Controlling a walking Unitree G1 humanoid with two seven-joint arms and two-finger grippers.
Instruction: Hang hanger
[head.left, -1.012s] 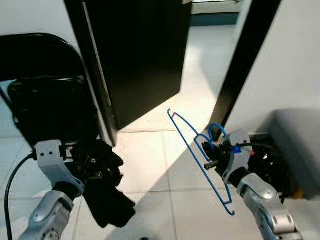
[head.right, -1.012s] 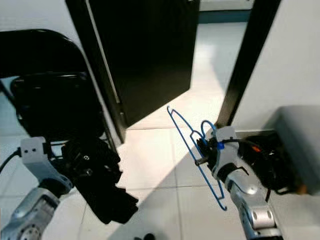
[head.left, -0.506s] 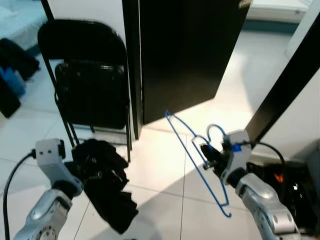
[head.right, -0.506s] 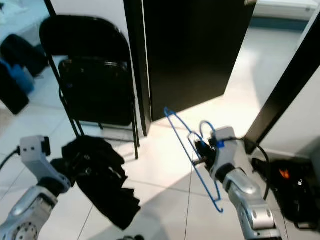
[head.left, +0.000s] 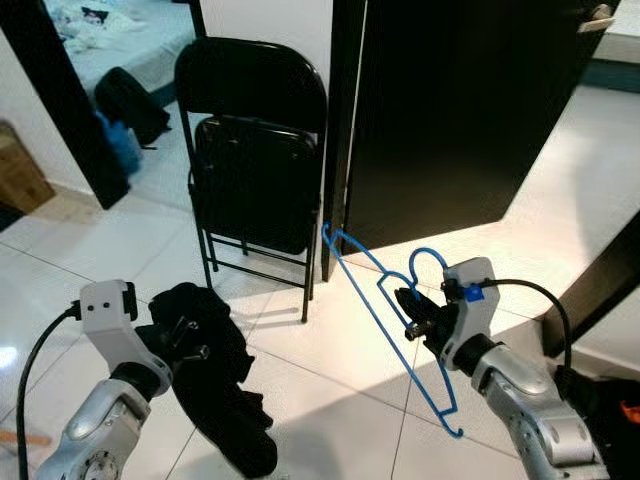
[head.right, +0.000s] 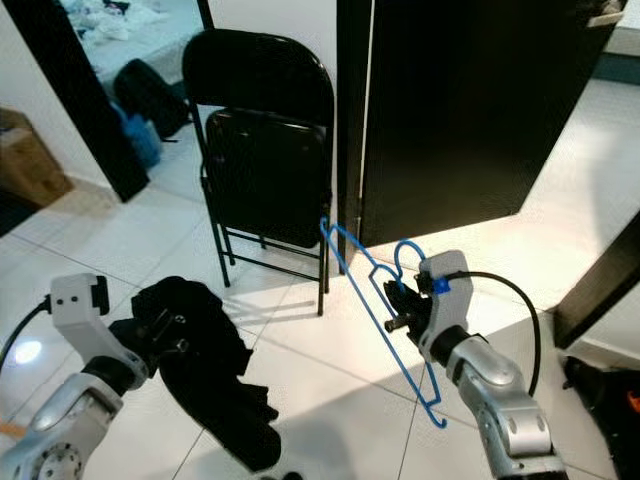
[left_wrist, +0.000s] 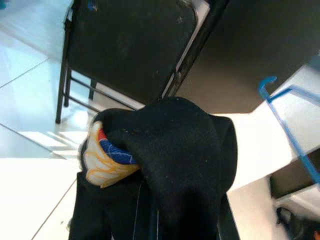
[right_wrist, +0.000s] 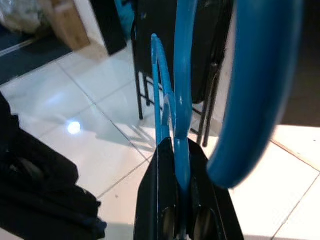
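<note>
My right gripper (head.left: 412, 314) is shut on the neck of a blue wire hanger (head.left: 385, 325), held in the air above the white floor tiles, hook upward. In the right wrist view the black fingers (right_wrist: 165, 200) pinch the blue wire hanger (right_wrist: 182, 120) between them. At the lower left my left gripper (head.left: 185, 340) holds a crumpled black garment (head.left: 215, 385) that hangs down toward the floor. The left wrist view has the black garment (left_wrist: 175, 165) draped over the fingers, with a blue, red and yellow print (left_wrist: 107, 155) showing in a fold.
A black folding chair (head.left: 255, 160) stands against the wall ahead, left of a dark open door (head.left: 460, 100). A doorway at the far left opens to a room with a bag (head.left: 125, 100); a cardboard box (head.left: 20, 170) stands outside it, to the left. Cables lie at the lower right.
The camera has swung left: chair and door slid rightward in view and the left-hand room appeared. Both grippers keep their holds on the hanger and the garment.
</note>
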